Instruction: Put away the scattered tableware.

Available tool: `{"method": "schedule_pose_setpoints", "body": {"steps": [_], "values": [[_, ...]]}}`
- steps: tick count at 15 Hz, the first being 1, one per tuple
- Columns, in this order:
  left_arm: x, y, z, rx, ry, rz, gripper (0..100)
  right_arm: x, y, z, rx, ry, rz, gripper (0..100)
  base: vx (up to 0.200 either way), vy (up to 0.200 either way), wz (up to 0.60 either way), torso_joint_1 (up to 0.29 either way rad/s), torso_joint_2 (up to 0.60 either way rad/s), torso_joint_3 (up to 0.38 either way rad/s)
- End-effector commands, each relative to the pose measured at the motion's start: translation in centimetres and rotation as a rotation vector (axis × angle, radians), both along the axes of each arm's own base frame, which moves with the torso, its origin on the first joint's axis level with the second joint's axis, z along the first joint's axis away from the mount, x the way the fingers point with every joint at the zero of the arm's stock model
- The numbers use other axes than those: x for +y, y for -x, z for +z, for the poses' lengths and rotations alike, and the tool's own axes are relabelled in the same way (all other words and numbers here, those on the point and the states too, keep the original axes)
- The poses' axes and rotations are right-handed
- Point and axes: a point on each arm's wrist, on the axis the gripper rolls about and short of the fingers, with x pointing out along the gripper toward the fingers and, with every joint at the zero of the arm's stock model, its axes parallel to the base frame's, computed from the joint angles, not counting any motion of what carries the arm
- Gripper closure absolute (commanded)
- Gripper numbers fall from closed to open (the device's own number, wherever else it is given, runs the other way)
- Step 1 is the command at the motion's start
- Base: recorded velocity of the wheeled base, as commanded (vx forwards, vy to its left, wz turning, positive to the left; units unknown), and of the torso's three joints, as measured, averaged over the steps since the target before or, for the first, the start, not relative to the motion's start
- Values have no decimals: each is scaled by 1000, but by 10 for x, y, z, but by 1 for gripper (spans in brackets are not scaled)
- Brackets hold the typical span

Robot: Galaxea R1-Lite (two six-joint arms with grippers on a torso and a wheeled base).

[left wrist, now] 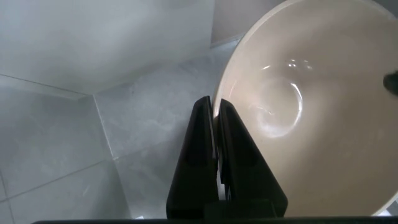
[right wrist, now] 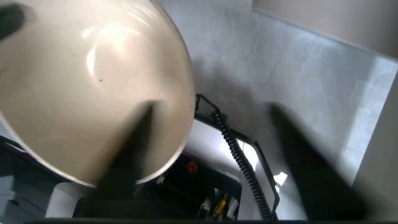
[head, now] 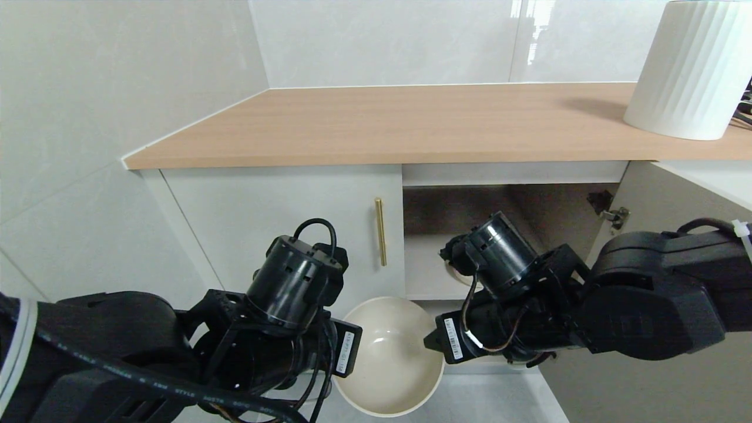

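Cabinet front (head: 282,223); left end effector (left wrist: 216,107) tight on bowl (left wrist: 298,155) rim

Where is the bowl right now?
In the head view the bowl is low centre, in front of the open cabinet, its left rim pinched by the left gripper.

Matte black arms (head: 646,294), cylindrical wrist housings (head: 294,282), looped cables (head: 317,226), white barcode labels (head: 452,339)

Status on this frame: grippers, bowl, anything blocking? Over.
Left gripper shut on bowl rim. Right gripper open at the opposite rim. Bowl held low before the open cabinet. Right arm in front of the opening.
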Motion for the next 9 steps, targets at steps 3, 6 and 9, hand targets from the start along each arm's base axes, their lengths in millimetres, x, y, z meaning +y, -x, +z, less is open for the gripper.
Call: {"method": "schedule_pose_setpoints", "body": {"steps": [3, 6, 9], "values": [[0, 1, 1, -2, 2, -2, 100, 4, -2, -7, 10, 10, 3, 100, 0, 0, 0, 0, 0, 0], [-1, 1, 0, 1, 0, -2, 100, 3, -2, -6, 10, 10, 3, 100, 0, 0, 0, 0, 0, 0], [-1, 1, -2, 4, -7, -3, 100, 3, -2, -7, 10, 10, 3, 100, 0, 0, 0, 0, 0, 0]]}}
